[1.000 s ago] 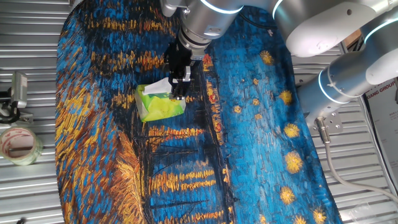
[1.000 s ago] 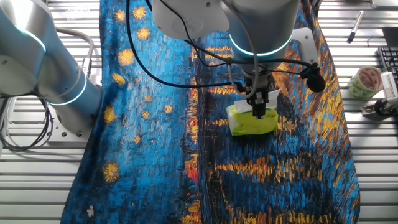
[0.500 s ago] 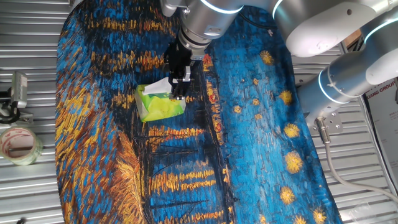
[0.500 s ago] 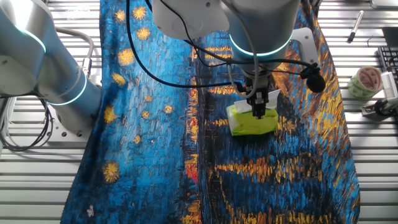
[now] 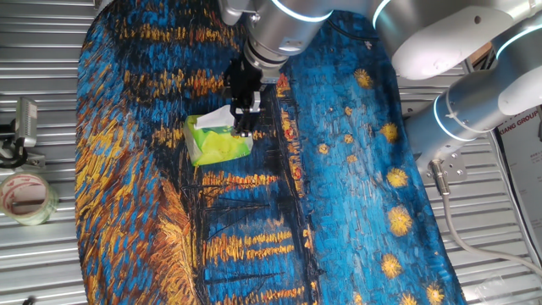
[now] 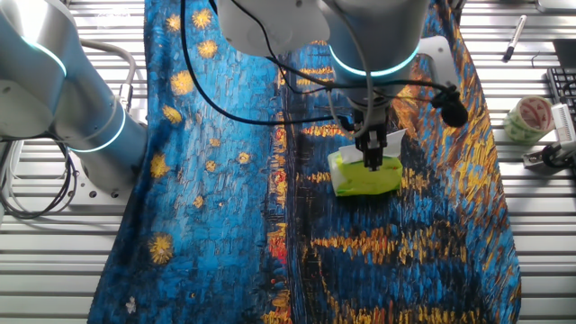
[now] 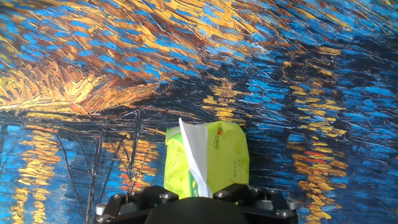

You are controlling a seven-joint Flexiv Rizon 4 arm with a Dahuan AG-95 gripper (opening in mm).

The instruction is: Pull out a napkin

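Observation:
The lime-green tissue pack (image 5: pixel 218 146) lies on the painted cloth (image 5: pixel 339 212); it also shows in the other fixed view (image 6: pixel 364 177) and the hand view (image 7: pixel 217 155). The white napkin (image 5: pixel 217 118) sticks up out of the pack's slot, also seen in the other fixed view (image 6: pixel 394 139). In the hand view the napkin (image 7: pixel 191 152) runs as a thin strip up to the hand's body. My gripper (image 5: pixel 244 129) stands upright over the pack's top (image 6: pixel 373 162), fingers close together on the napkin's near end. The fingertips are hidden in the hand view.
A tape roll (image 5: pixel 25 196) and a metal clip (image 5: pixel 21 127) lie on the slatted table beside the cloth; both show in the other fixed view, roll (image 6: pixel 531 117) and clip (image 6: pixel 553 148). A pen (image 6: pixel 513 38) lies at the far edge.

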